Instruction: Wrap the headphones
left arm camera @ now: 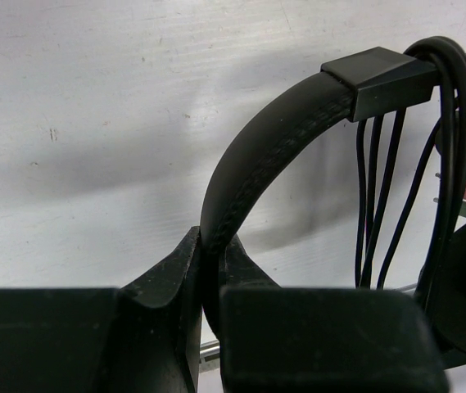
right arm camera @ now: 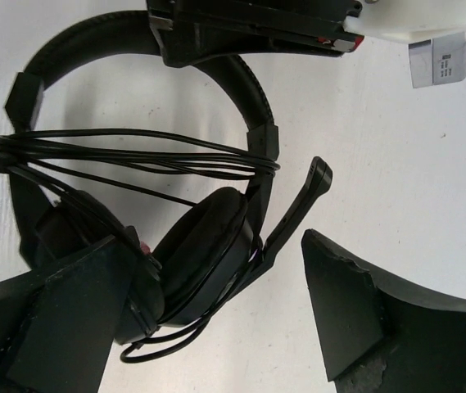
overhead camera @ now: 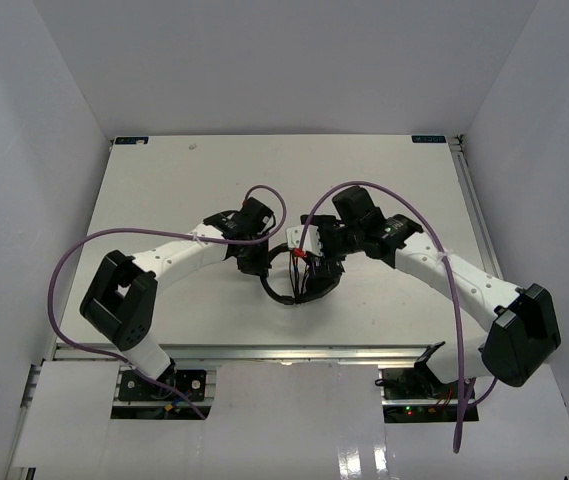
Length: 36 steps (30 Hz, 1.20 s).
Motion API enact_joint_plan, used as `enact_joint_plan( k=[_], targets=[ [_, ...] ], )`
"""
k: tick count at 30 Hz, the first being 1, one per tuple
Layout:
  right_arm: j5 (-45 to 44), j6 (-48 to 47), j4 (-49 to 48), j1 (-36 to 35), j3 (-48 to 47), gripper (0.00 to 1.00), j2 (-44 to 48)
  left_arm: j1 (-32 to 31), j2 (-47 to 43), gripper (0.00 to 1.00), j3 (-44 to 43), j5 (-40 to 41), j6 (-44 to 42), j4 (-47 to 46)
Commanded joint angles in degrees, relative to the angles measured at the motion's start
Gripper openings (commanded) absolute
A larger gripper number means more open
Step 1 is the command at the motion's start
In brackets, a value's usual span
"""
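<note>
Table (overhead camera: 164,180): white, walled in on three sides by pale panels.

Left arm (overhead camera: 164,260) and right arm (overhead camera: 454,275): both reach inward and meet near the table's middle, each trailing a purple cable (overhead camera: 64,270).

Headphones (overhead camera: 299,275): black, at the table's centre between the two pincers. In the right wrist view the headband arches across the top and one padded earcup (right arm camera: 204,254) hangs below it, tilted. A mic boom (right arm camera: 298,213) angles up and to the right beside that earcup.

Left pincer (left arm camera: 208,270): clenched on the headband (left arm camera: 257,164), which rises out of the jaws and curves off to the right.

Right pincer (right arm camera: 216,311): released, jaws spread wide, one finger (right arm camera: 85,311) on each side of the earcup. The near-left finger sits close against the headphones; contact cannot be told. The other finger stands clear.

Cord (right arm camera: 134,155): thin, black, lying in several turns across the span between the two sides of the headband. A loose loop drops below the earcup onto the table.
</note>
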<state>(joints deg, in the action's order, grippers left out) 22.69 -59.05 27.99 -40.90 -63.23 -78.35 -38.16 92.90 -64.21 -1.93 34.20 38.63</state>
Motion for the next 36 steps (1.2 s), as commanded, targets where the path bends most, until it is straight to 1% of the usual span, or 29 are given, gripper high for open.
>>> enact_joint_plan(
  k=[1, 6, 9, 12, 14, 16, 17, 19, 21, 24, 27, 32, 36],
  targets=[
    [3.9, -2.7, 5.1, 0.3, -2.8, 0.89, 2.0, 1.2, 0.1, 0.0, -3.2, -0.8, -1.0, -0.6],
    [3.9, -2.0, 6.1, 0.9, -2.9, 0.91, 1.5, 2.0, 1.1, 0.0, -4.5, -2.0, -1.4, -0.1],
    [3.0, 1.0, 3.8, 1.7, -3.6, 0.9, 0.2, 2.0, 1.2, 0.0, -5.5, -2.9, -1.8, 0.3],
    [1.8, 4.7, 1.4, 2.8, -4.9, 0.87, -1.2, 2.0, 1.1, 0.0, -6.0, -3.4, -2.0, 0.6],
    [2.3, 6.1, 0.9, 3.2, -5.6, 0.84, -1.9, 2.0, 0.8, 0.0, -6.2, -3.4, -2.2, 0.8],
    [3.5, 6.6, 1.3, 3.7, -6.6, 0.83, -2.1, 2.0, 0.7, 0.0, -6.3, -3.3, -2.5, 1.0],
    [4.6, 6.4, 2.1, 3.9, -7.0, 0.84, -2.0, 2.2, 0.7, 0.0, -6.4, -3.2, -2.5, 1.1],
    [7.9, 3.1, 8.0, 4.4, -10.7, 0.9, -2.3, 2.6, 0.9, 0.0, -6.4, -3.2, -2.6, 1.3],
    [10.4, 0.5, 14.3, 5.0, -14.1, 0.93, -3.0, 3.1, 1.2, 0.0, -6.5, -3.4, -2.6, 1.4],
    [12.4, -1.4, 18.9, 6.6, -16.9, 0.95, -2.5, 4.0, 2.2, 0.0, -7.2, -3.8, -2.8, 1.4],
    [13.6, -2.3, 20.8, 9.4, -18.0, 0.96, -1.0, 5.5, 3.6, 0.0, -8.5, -4.0, -2.8, 1.4],
    [15.6, 0.6, 20.2, 15.9, -15.4, 0.97, 2.2, 8.4, 8.1, 0.0, -12.2, -4.5, -3.2, 1.5],
    [15.7, 6.3, 17.9, 19.9, -9.4, 0.98, 6.3, 10.3, 12.4, 0.0, -16.2, -3.2, -3.7, 2.3]
  ],
)
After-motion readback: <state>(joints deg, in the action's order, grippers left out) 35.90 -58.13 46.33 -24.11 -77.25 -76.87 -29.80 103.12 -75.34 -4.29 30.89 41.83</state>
